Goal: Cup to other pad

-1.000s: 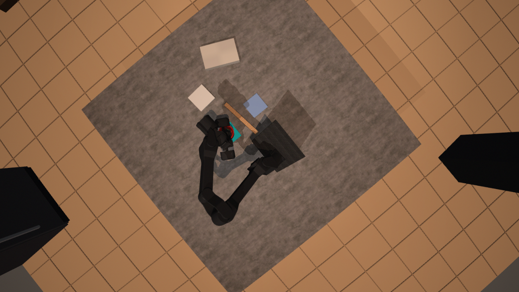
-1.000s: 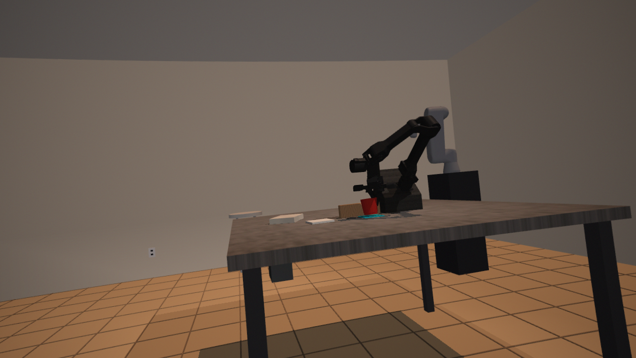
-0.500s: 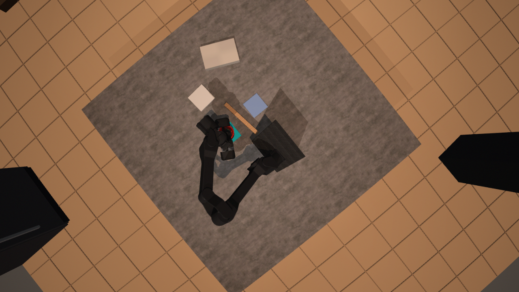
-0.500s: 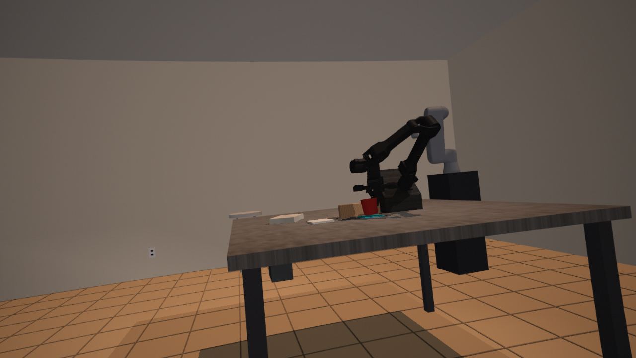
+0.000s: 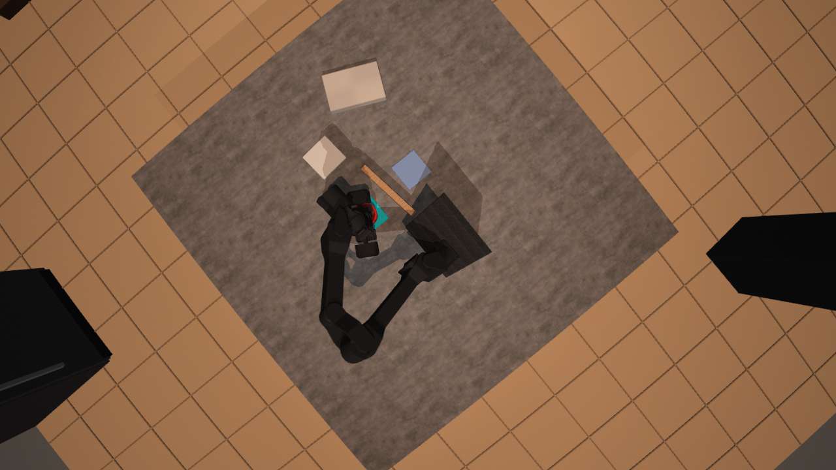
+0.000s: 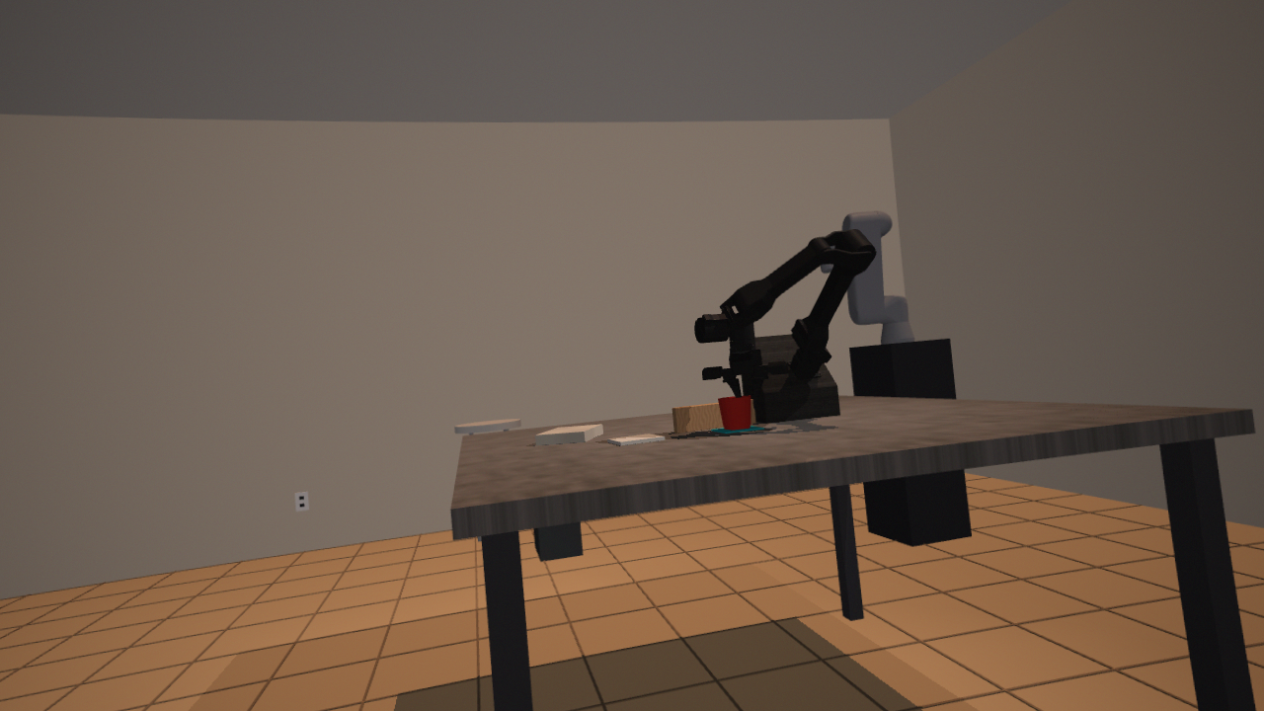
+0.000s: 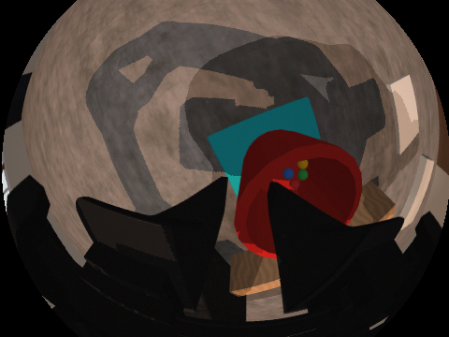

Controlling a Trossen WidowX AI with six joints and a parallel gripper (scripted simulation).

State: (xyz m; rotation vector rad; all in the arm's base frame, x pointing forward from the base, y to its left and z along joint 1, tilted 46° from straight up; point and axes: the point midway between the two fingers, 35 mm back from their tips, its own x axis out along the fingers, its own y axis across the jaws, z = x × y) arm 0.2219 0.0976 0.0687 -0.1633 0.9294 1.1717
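A red cup (image 5: 374, 213) (image 6: 734, 413) (image 7: 327, 187) stands upright on the teal pad (image 5: 383, 218) (image 7: 281, 117). Several small marbles lie inside it, among them a yellow marble (image 7: 303, 164), a blue marble (image 7: 288, 173) and a green marble (image 7: 303, 175). My gripper (image 7: 248, 186) is partly open at the cup's near wall. One finger reaches over the cup's mouth and the other is outside, with a gap between fingers and wall. In the top view the arm hides the fingertips and part of the cup. A blue pad (image 5: 411, 169) lies beyond the wooden bar.
The wooden bar (image 5: 387, 190) (image 6: 693, 418) (image 7: 254, 274) stands on edge between the two pads. A small pale square (image 5: 315, 156) (image 6: 636, 439) lies close to the arm's wrist. A larger pale block (image 5: 353, 85) (image 6: 570, 433) lies farther off. The dark arm base stands near the bar's end.
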